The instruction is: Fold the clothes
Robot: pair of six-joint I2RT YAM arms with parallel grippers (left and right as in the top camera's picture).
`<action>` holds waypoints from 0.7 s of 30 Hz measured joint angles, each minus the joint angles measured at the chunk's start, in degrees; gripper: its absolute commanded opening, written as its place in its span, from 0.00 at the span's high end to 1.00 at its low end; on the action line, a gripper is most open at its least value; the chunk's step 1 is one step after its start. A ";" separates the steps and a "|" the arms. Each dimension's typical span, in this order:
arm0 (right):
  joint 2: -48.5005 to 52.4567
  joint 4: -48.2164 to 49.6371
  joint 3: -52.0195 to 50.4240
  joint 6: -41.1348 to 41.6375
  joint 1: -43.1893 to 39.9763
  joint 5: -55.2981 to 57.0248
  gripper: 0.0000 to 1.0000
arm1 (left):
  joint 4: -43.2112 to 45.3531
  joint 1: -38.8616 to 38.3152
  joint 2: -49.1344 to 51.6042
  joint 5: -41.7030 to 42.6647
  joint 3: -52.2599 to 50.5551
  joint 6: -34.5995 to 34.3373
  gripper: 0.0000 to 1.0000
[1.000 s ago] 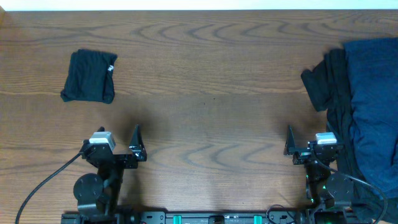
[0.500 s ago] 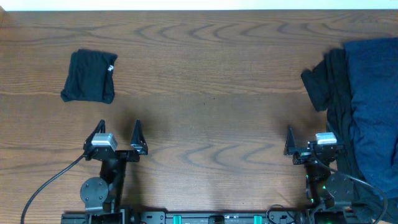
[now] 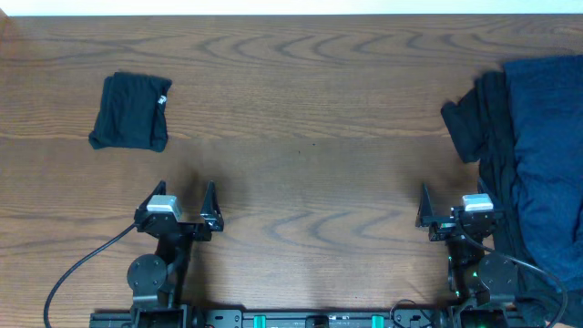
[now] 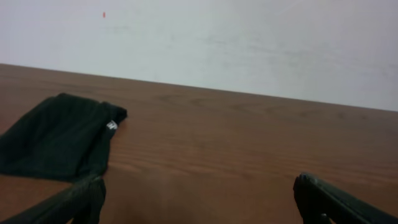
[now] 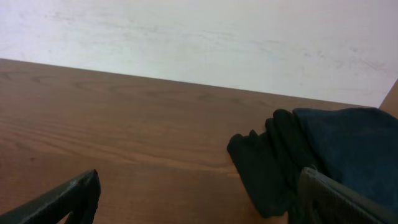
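Clothes lie in two places on my brown wood-grain table [image 3: 310, 100]. A small folded black fabric garment [image 3: 130, 125] sits at ten o'clock. At three o'clock there is a loose heap: a crumpled black fabric garment [image 3: 472, 128] with a rumpled navy blue fabric garment [image 3: 547, 155] lying against it.

Only the overhead view shows both places at once. My left wrist camera sees just the folded black piece [image 4: 56, 137] at ten o'clock, with a small white tag on its edge. My right wrist camera sees just the heap at three o'clock, black folds [image 5: 267, 168] in front of navy cloth [image 5: 354, 149]. Both wrist views also show a pale white wall [image 4: 249, 43] beyond the table's far edge.

My left gripper [image 3: 186, 189] is spread wide and grasps nothing. The folded piece lies well apart from it, toward eleven o'clock. My right gripper [image 3: 455, 193] is equally released and empty. Its outer finger sits just beside the heap, and I cannot tell whether it brushes the cloth.

A black cable [image 3: 82, 264] loops from the camera on my left gripper at seven o'clock.
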 measured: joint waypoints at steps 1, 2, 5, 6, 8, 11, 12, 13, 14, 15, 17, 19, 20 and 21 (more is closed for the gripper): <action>0.00 0.00 0.00 0.00 0.00 0.00 0.01 | -0.66 -0.02 -0.04 -0.28 0.11 0.00 0.02; -0.02 0.02 0.00 0.00 0.00 0.00 0.01 | -0.96 -0.02 -0.04 -0.52 0.20 0.02 0.02; -0.02 0.00 0.00 0.00 0.00 0.00 0.01 | -1.29 -0.02 -0.04 -0.90 0.37 0.00 0.02; -0.02 0.02 0.00 0.00 0.00 0.00 0.01 | -1.29 -0.02 -0.04 -0.90 0.37 0.02 0.02; -0.02 0.02 0.00 0.00 0.02 0.00 0.01 | -1.31 -0.02 -0.04 -0.90 0.37 0.00 0.02; -0.02 0.02 0.00 0.00 0.02 0.00 0.01 | -1.33 -0.02 -0.04 -0.90 0.39 0.00 0.02; -0.02 0.02 0.00 0.00 0.00 0.00 0.01 | -1.36 -0.02 -0.04 -0.90 0.39 0.00 0.02; -0.02 0.02 0.00 0.00 0.00 0.00 0.01 | -1.36 -0.02 -0.04 -0.90 0.39 0.00 0.02; -0.02 0.02 0.00 0.00 0.00 0.00 0.01 | -1.38 -0.02 -0.04 -0.92 0.39 0.00 0.02; -0.02 0.02 0.00 0.00 0.00 0.00 0.01 | -1.40 -0.02 -0.04 -0.92 0.42 0.00 0.02; -0.02 0.02 0.00 0.00 0.00 0.00 0.01 | -1.42 -0.02 -0.04 -0.92 0.42 0.00 0.02; -0.02 0.00 0.00 0.00 0.00 0.00 0.01 | -1.42 -0.02 -0.04 -0.92 0.42 0.00 0.02; -0.02 0.02 0.00 0.00 0.00 0.00 0.01 | -1.42 -0.02 -0.04 -0.92 0.42 0.00 0.02; -0.02 0.00 0.00 0.00 0.00 0.00 0.01 | -1.42 -0.02 -0.04 -0.92 0.42 0.00 0.02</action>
